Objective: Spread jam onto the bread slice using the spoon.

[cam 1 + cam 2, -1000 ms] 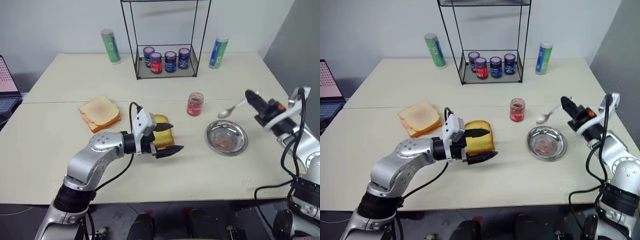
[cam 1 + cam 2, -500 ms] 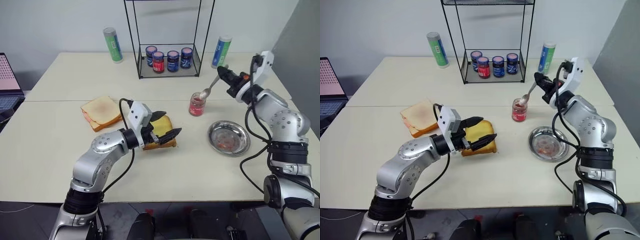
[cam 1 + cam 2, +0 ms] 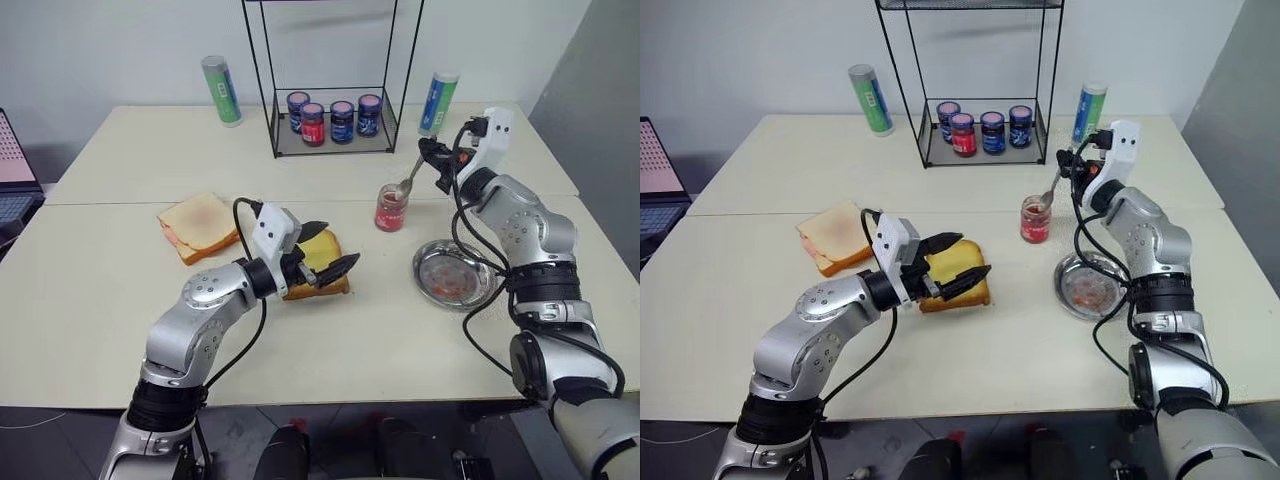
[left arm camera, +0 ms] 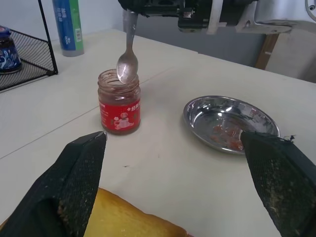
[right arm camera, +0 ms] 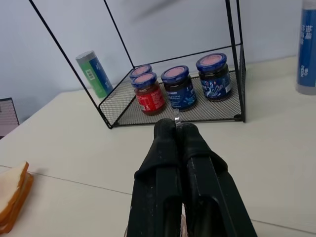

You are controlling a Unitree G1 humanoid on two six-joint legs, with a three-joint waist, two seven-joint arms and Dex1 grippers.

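The small jar of red jam [image 3: 390, 208] stands open at mid-table. My right gripper [image 3: 432, 156] is shut on the handle of the silver spoon [image 3: 410, 181]. The spoon slants down to the jar, and its bowl [image 4: 126, 66] hangs at the jar's mouth. In the right wrist view the black fingers [image 5: 168, 148] are pressed together. The golden bread slice [image 3: 322, 262] lies flat, left of the jar. My left gripper [image 3: 337, 246] is open well above the slice, holding nothing.
A round steel dish [image 3: 419, 272] with red smears sits right of the jar. A paler slice [image 3: 198, 225] lies at the left. At the back, a wire rack holds several dark-lidded jars [image 3: 330, 118], with a green tube [image 3: 221, 91] on one side and another tube [image 3: 437, 103] on the other.
My right arm swung the spoon from over the dish, up and left to the jam jar's mouth. The left gripper stayed open above the bread slice.
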